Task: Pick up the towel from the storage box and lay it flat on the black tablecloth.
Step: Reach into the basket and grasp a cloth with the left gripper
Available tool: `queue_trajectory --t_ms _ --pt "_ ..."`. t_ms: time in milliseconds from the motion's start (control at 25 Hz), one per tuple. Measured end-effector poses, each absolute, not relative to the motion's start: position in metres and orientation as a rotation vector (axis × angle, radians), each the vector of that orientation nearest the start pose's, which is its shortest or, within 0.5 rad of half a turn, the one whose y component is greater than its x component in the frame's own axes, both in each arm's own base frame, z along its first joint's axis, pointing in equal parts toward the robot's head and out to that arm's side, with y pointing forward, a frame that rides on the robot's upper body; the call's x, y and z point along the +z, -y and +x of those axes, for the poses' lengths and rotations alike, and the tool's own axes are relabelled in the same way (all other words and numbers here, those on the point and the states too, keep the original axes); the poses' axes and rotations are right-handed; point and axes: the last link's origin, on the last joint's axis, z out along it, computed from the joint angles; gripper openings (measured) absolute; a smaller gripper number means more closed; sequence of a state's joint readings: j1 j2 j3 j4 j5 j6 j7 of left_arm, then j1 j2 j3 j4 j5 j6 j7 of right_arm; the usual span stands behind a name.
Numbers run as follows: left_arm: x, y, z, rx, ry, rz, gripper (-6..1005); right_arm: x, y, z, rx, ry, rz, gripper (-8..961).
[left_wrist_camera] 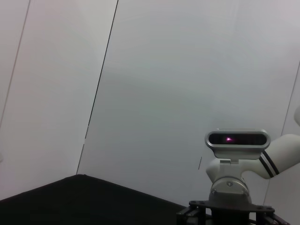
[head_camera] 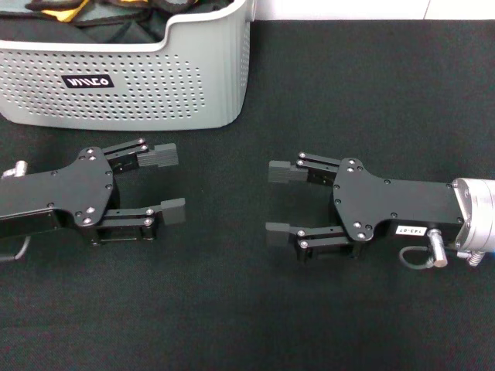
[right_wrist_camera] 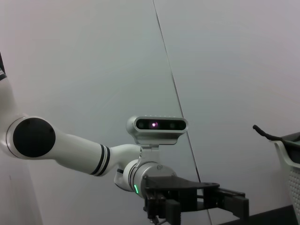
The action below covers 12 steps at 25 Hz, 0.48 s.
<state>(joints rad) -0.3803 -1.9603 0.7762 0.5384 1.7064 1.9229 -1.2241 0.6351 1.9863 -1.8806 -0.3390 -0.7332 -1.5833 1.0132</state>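
Observation:
The storage box (head_camera: 147, 81), pale grey with perforated sides and a black label, stands at the far left on the black tablecloth (head_camera: 363, 85). Dark garments fill it, and a scrap of yellow cloth (head_camera: 58, 11) among them may be the towel's reverse side; its grey-green face is hidden. My left gripper (head_camera: 166, 184) is open and empty over the cloth, in front of the box. My right gripper (head_camera: 278, 202) is open and empty, facing the left one across a gap. The left gripper also shows in the right wrist view (right_wrist_camera: 229, 201).
The box's rim (right_wrist_camera: 287, 152) shows in the right wrist view with a dark strap (right_wrist_camera: 262, 132) hanging over it. A white wall stands behind the table. The tablecloth's edge (left_wrist_camera: 79, 197) shows in the left wrist view, along with the right arm's wrist (left_wrist_camera: 229, 206).

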Motion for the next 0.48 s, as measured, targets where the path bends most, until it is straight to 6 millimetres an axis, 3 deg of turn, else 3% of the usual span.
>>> queue_trajectory --t_ms 480 --pt "0.0428 -0.2642 -0.2771 -1.145 0.473 -2.749 839 -0.0597 -0.299 0.1826 1.278 -0.265 -2.9 857"
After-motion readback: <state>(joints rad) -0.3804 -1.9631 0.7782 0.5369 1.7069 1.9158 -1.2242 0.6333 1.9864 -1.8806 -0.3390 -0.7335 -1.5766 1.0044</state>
